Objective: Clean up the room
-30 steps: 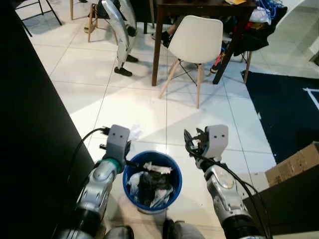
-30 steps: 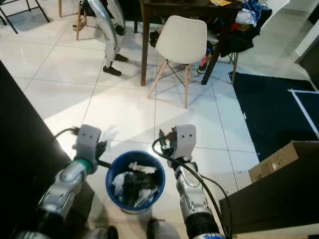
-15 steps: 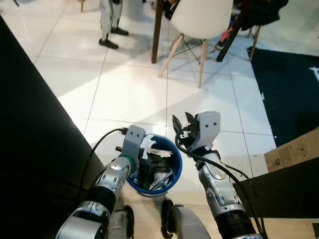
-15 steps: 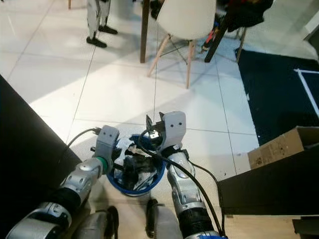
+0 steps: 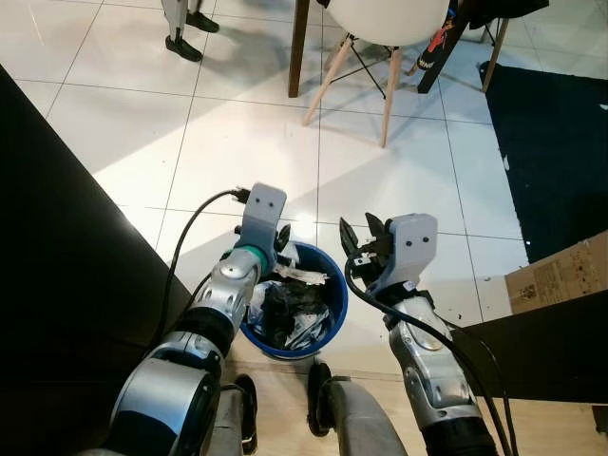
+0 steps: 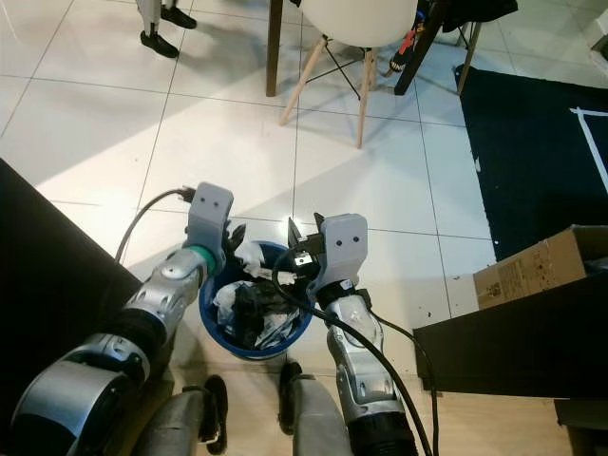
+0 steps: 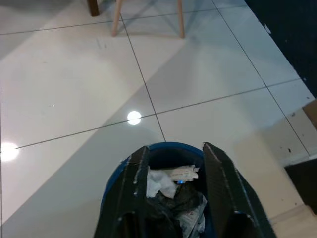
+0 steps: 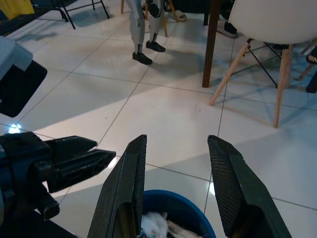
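A blue bin (image 5: 338, 318) full of crumpled paper and dark trash (image 5: 290, 309) stands on the white tile floor right in front of my feet. My left gripper (image 5: 282, 237) is at the bin's far left rim, open, with nothing between its fingers. In the left wrist view the left gripper (image 7: 174, 147) frames the bin (image 7: 110, 193) and the trash (image 7: 168, 181). My right gripper (image 5: 358, 228) hangs open and empty just beyond the bin's right rim. In the right wrist view the right gripper (image 8: 177, 139) is above the bin's rim (image 8: 173, 196).
A black cabinet (image 5: 57, 237) runs along my left. A white chair (image 5: 380, 19) and a dark table leg (image 5: 299, 47) stand ahead. A dark rug (image 5: 551, 123), a cardboard box (image 5: 556, 280) and a dark surface (image 5: 541, 351) lie to the right. Another robot's feet (image 5: 180, 43) stand far left.
The camera has tipped down and moved closer. Both grippers have closed in from beside the bin to its far rim, and both stay open.
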